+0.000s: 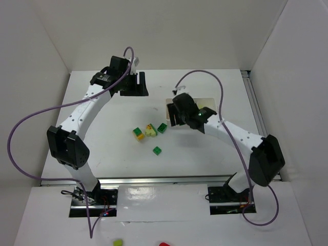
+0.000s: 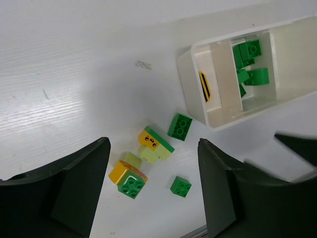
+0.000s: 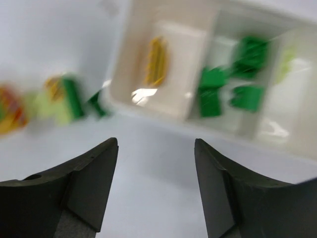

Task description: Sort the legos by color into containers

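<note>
Left wrist view: you see loose legos (image 2: 180, 126) on the table (image 2: 74, 74) just beside the white tray (image 2: 190, 94); green bricks (image 2: 250, 64) lie in its middle compartment. Left gripper (image 2: 153, 198) and right gripper (image 3: 156, 168) both stand open, gripping nothing.

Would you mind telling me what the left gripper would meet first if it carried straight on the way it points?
Probably the cluster of loose bricks on the table, which lies between the open fingers of the left gripper; the distance is hard to judge.
</note>
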Motion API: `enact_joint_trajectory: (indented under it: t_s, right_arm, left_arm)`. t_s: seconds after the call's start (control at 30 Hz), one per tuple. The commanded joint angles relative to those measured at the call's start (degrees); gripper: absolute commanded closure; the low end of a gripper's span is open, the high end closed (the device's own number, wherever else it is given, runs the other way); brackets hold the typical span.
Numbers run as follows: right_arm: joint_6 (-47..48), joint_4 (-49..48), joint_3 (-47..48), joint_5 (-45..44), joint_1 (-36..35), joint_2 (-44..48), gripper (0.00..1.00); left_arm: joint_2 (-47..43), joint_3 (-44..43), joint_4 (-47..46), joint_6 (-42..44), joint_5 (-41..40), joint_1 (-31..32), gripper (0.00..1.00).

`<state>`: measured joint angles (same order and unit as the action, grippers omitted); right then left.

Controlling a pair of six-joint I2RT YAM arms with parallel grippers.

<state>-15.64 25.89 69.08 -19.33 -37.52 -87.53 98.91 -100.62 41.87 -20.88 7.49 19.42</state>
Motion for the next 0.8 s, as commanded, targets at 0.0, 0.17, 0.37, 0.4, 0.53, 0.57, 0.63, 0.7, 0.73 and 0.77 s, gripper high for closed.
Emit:
enact_joint_trajectory:
  t_s: [0.0,0.17,0.37,0.4,0.53,0.57,0.63,0.7,0.73,0.77]
  right_arm:
    - [3.9,-0.3,-6.6,10.4,-7.7,4.6,0.27]
    - [5.9,1.2,-6.6,17.4,-15.1,-1.2,0.18]
    - [6.4,-5.1,-6.1,19.7,-16.4,-8.2,0.18]
    - [6.9,-5.8,-5.4,19.7,-17.0,-9.1,0.18]
    - [6.9,-7.7,-4.3,19.2,-17.5,-13.3,0.20]
    - [6.3,-8.2,-4.3,19.2,-18.0,-13.9,0.22]
    - [6.3,-10.2,-4.3,19.2,-18.6,-14.7,0.27]
    - [5.6,-10.8,-4.3,18.6,-18.6,-16.5,0.33]
    - [5.0,-11.6,-4.3,18.0,-19.2,-17.1,0.41]
    - [5.0,-11.6,-4.3,17.3,-19.2,-17.7,0.47]
  left_arm:
    - [-3.8,-2.4,0.2,1.2,-2.4,-1.8,0.19]
    - [-4.9,-2.4,0.2,0.7,-3.6,-3.8,0.19]
    - [-6.6,-0.1,0.2,0.1,-3.1,-4.4,0.19]
    - [-6.6,-0.1,0.2,0.1,-3.1,-4.4,0.19]
    - [-6.6,0.4,0.8,0.1,-3.1,-4.9,0.19]
    - [-6.6,0.4,0.8,0.1,-3.1,-4.9,0.19]
    - [-7.2,0.4,0.8,0.1,-3.1,-5.4,0.19]
    - [-7.2,1.0,0.8,0.1,-2.6,-5.4,0.19]
    - [-7.2,1.0,0.8,0.1,-2.6,-5.4,0.19]
    - [-7.2,1.0,0.8,0.1,-2.6,-5.4,0.19]
